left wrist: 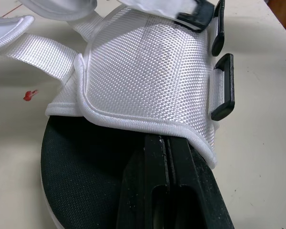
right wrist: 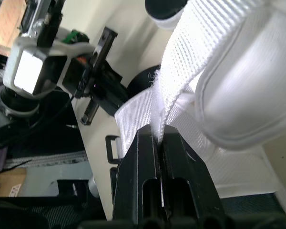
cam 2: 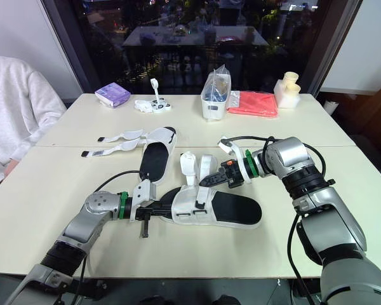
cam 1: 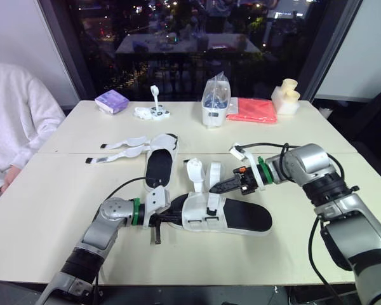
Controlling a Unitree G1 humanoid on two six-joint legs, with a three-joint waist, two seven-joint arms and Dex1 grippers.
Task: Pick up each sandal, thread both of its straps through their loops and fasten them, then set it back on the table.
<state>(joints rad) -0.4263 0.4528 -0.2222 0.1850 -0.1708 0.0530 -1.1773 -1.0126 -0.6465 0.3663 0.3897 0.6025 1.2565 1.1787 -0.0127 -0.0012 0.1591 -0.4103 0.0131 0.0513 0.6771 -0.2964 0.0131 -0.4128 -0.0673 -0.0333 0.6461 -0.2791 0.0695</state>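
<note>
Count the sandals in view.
2. The near sandal sits between both grippers: the left gripper is tucked under its white upper, the right gripper pinches a strap. The far sandal lies behind it, toward the robot's left, straps unfastened. None appears hidden.

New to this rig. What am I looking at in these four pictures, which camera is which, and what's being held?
This is a humanoid robot with two arms, each ending in a black two-finger gripper. The two wide pictures come from a stereo camera on its head, looking down over the arms. The two close-ups come from cameras on its wrists.

Two sandals lie on the table. The left gripper is shut inside the near sandal at the end nearest it. The right gripper pinches a white strap of that sandal. The far sandal lies with its straps undone.

Further back are a purple packet and a red cloth. A person's white sleeve is on the left.
</note>
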